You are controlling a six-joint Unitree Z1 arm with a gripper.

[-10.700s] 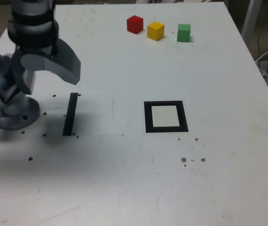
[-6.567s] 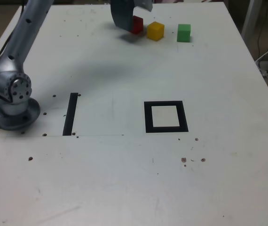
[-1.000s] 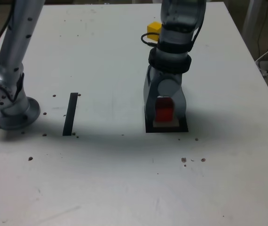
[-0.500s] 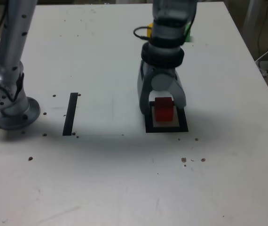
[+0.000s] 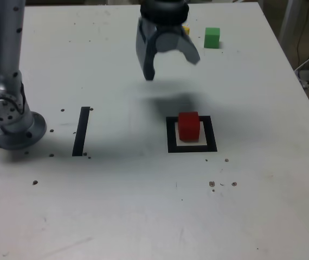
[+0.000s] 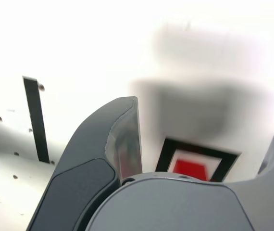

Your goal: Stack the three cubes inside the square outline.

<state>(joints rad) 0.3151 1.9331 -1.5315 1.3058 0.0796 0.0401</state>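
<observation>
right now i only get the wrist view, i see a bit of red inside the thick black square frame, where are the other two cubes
Observer: The small green cube sits near the far edge of the white table, to the exterior view's right of the gripper.
Operator: and the yellow one
Observer: Only a sliver of the small yellow cube shows behind the gripper, on the green cube's left in the exterior view.
Operator: anything on top of the red one
Observer: No. The small red cube stands alone in the square outline, clear of the open, empty gripper.
</observation>
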